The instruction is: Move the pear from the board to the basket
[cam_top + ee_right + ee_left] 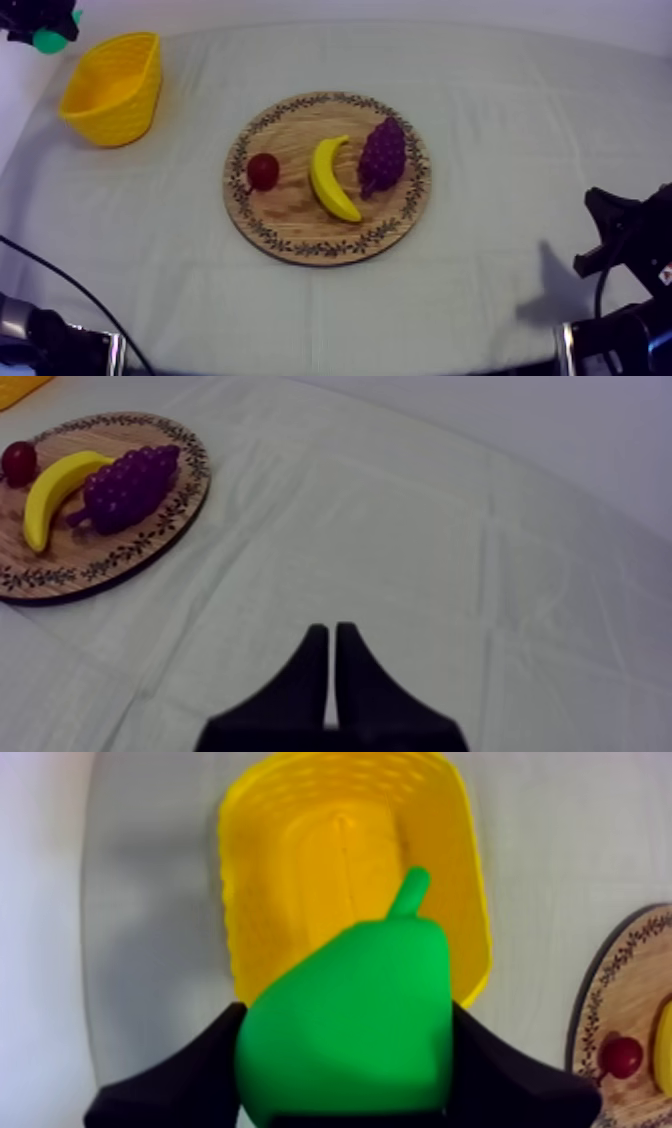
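The green pear (350, 1017) hangs above the yellow basket (472, 872), held between my left gripper's (345, 1052) black fingers. In the top view that gripper (42, 30) is at the far left corner, with the pear (48, 41) just behind the basket (125, 105). The round wooden board (295, 215) lies mid-table and carries a small red fruit (263, 170), a banana (332, 180) and a bunch of grapes (383, 155). My right gripper (332, 638) hovers over bare cloth to the right of the board (95, 548), its fingers together as a narrow wedge.
The basket stands tilted near the table's far left edge. My right arm (620, 235) sits low at the right side and casts a shadow on the cloth. The board's rim (605, 1007) and the red fruit (621, 1056) lie beside the basket.
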Available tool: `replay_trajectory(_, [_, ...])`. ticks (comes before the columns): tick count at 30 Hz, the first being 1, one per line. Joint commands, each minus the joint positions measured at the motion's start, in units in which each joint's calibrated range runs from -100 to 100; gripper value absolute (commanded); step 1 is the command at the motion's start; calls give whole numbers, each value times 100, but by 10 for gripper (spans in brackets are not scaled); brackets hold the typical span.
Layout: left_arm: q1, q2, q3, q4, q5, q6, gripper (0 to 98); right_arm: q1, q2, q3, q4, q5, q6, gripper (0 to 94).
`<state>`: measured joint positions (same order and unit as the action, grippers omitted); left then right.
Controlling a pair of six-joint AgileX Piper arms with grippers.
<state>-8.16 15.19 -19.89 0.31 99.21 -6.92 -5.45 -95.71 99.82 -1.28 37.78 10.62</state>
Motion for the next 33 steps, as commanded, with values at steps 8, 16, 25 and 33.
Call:
replay_trajectory(8, [-35,283,-153,119,53,74,479,1,-4,-5,-1,4,10,4])
replay_trajectory(16, [40,952,-312,146,-95,115,478,1,-4,-5,-1,4,10,4])
replay_trajectory(25, [73,1962,-730,148,-369,126,475,1,-4,-5,-1,4,10,4])
replay_trajectory(33, [49,2969,-1186,173,-512,91,504,1,-4,-5,-1,4,10,4])
